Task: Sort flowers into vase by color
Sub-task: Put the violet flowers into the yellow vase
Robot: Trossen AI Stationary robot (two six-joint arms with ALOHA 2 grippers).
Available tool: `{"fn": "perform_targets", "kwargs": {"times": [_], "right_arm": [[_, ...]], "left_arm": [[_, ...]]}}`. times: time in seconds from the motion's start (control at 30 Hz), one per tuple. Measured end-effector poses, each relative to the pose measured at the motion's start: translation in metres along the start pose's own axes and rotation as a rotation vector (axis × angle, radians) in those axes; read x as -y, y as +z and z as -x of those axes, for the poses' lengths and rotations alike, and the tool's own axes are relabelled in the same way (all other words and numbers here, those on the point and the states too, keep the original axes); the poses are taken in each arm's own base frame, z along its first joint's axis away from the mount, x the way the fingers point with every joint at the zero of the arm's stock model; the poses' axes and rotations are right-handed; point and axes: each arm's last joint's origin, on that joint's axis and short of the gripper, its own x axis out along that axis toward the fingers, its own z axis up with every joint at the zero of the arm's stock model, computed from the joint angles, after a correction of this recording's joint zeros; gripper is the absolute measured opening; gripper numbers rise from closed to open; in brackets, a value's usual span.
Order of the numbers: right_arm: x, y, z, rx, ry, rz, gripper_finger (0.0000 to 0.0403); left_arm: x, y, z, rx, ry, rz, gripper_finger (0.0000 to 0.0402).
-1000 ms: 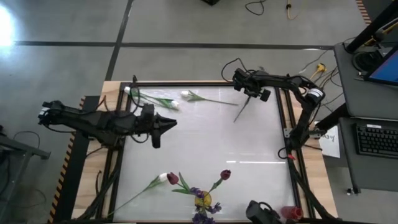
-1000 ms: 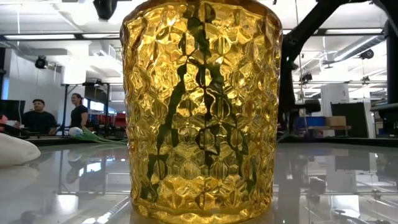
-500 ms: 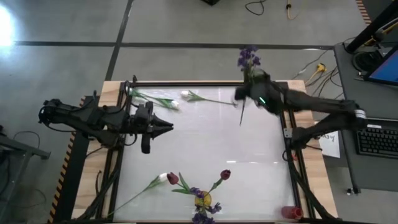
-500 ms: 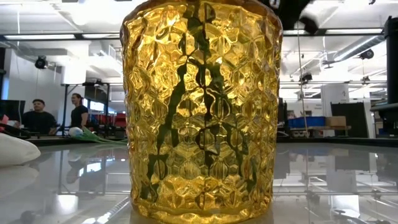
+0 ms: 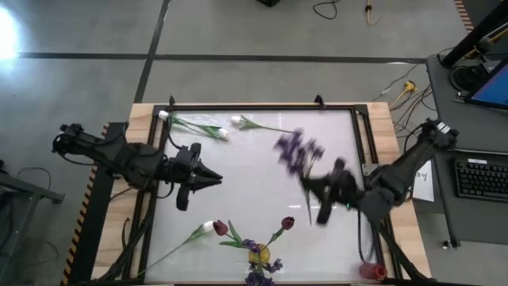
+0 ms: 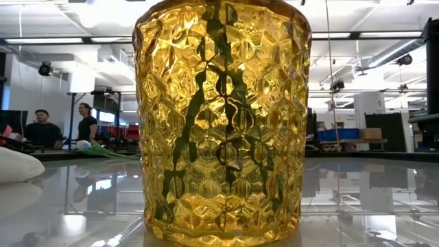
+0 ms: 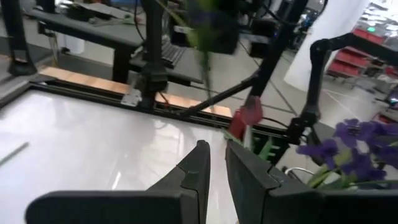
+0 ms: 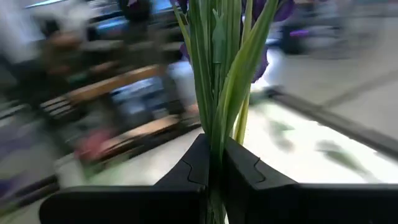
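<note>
My right gripper (image 5: 308, 185) hovers over the table's right half, shut on a purple blossom sprig (image 5: 295, 151); its wrist view shows the green stems (image 8: 219, 93) rising past the fingers. The yellow glass vase (image 6: 223, 123) stands at the near edge (image 5: 258, 256) with purple blossoms and green stems inside. Two dark red tulips (image 5: 220, 228) (image 5: 287, 223) lean out of it, and white tulips (image 5: 225, 133) lie by the far edge. My left gripper (image 5: 216, 181) waits, shut, over the table's left half, touching nothing. My right gripper pinches the purple sprig's bundle of green stems (image 8: 217, 140) between its two fingers, well below the blossoms. The sprig is lifted clear of the table, and its blossoms (image 8: 264, 12) stand beyond the fingertips.
A black frame (image 5: 262, 106) borders the white tabletop, with a bare stretch in the middle (image 5: 254, 175). A small red object (image 5: 371, 272) sits at the near right corner. A desk with a keyboard (image 5: 480, 179) stands to the right. People (image 6: 42, 129) are in the room behind.
My right gripper lifted the purple sprig off the table at the far right corner, swung it upright, and carried it fast toward the near edge over the right half. My left gripper drifted slightly toward the near edge.
</note>
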Motion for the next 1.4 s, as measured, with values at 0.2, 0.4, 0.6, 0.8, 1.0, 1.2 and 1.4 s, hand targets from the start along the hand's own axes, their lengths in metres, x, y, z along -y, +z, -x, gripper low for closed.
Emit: {"fn": "perform_targets", "kwargs": {"times": [0.2,0.4,0.6,0.8,1.0,1.2,1.4], "right_arm": [[-0.045,-0.004,0.004,0.105,0.323,0.068,0.0013],[-0.065,-0.030,0.014,0.258,0.506,0.081,0.0013],[-0.079,-0.074,0.006,0.477,0.702,0.192,0.0013],[-0.092,-0.116,-0.014,0.442,0.736,0.363,0.0013],[-0.097,-0.128,-0.033,0.583,0.690,0.372,0.0013],[-0.090,-0.134,-0.050,0.628,0.638,0.360,0.0013],[-0.087,-0.144,-0.061,0.593,0.632,0.349,0.0013]], "left_arm": [[0.005,-0.004,-0.006,-0.011,-0.017,0.083,0.0040],[0.017,-0.003,-0.026,0.080,-0.052,0.163,0.0040],[0.019,-0.014,-0.042,0.003,-0.021,0.194,0.0040],[0.017,-0.019,-0.043,-0.114,0.051,0.289,0.0040],[0.017,-0.021,-0.046,-0.152,0.080,0.331,0.0040],[0.017,-0.026,-0.052,-0.169,0.094,0.344,0.0040],[0.017,-0.028,-0.054,-0.179,0.100,0.339,0.0040]]}}
